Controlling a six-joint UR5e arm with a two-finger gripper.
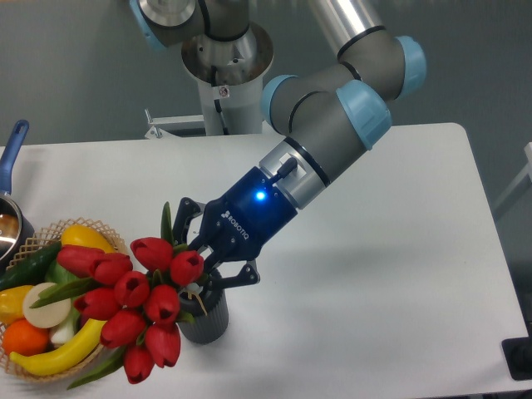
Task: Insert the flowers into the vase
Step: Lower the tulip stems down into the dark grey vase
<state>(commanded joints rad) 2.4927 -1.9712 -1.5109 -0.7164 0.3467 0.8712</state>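
A bunch of flowers, red tulip heads packed tight with green stems and thin green leaves, leans out to the left over the front of a white table. The stem ends reach toward the mouth of the vase, a small dark grey ribbed cylinder standing upright near the table's front edge; whether they are inside it cannot be seen. The robot arm's claw, dark blue with a lit blue spot, sits just above the vase and is clamped on the flower stems. The blooms overhang the right edge of a wicker basket at front left. In the basket lie a yellow banana, a yellow pepper, an orange, a white round slice, a cucumber and a leafy green. A saucepan with a blue handle shows at the left edge.
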